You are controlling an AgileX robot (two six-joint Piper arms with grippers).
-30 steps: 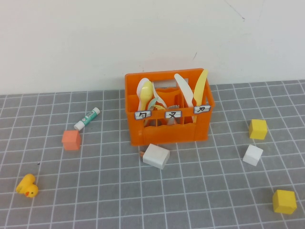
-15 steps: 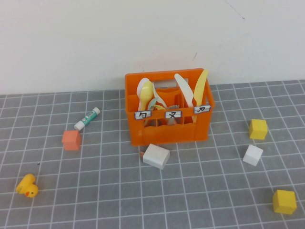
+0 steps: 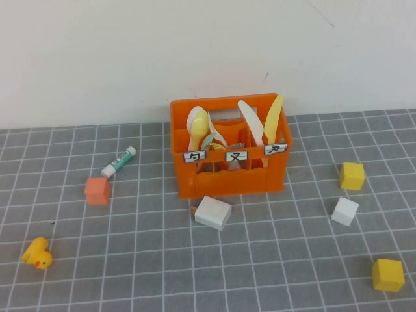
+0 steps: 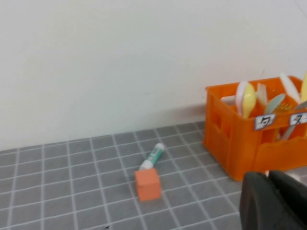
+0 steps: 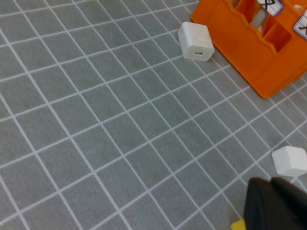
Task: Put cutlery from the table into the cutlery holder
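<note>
Neither arm shows in the high view. The left claw (image 4: 276, 201) appears only in the left wrist view, as a dark mass at the frame's edge, its fingers pressed together with no gap, holding nothing and raised clear of the surface (image 4: 72, 191). The right claw (image 5: 278, 206) appears likewise in the right wrist view, dark fingers closed tight on nothing, hanging above the surface and angled down toward it, touching none of it.
</note>
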